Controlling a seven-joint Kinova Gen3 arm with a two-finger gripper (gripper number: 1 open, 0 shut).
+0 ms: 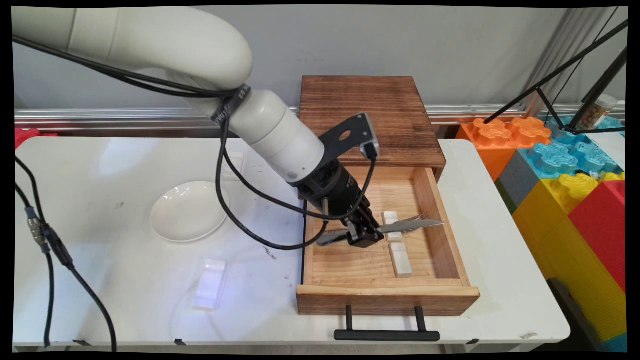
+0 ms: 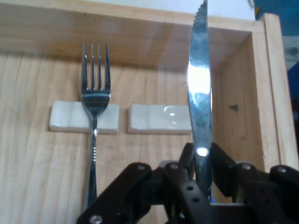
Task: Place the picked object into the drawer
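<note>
Gripper (image 1: 366, 239) clamping serrated steel knife (image 2: 200, 93), wooden drawer (image 1: 385, 292)

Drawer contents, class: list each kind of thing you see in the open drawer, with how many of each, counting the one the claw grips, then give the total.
Knife, gripped by the claw: 1
Fork: 1
White rests: 2
Total: 4

Knife (image 2: 200, 93) and fork (image 2: 95, 100): polished, mirror-bright metal. Drawer (image 1: 425, 295): pale, matt raw wood. Two rests (image 2: 159, 117): glossy white ceramic look. Cabinet top (image 1: 365, 107), upper centre: dark rough-grained wood.
</note>
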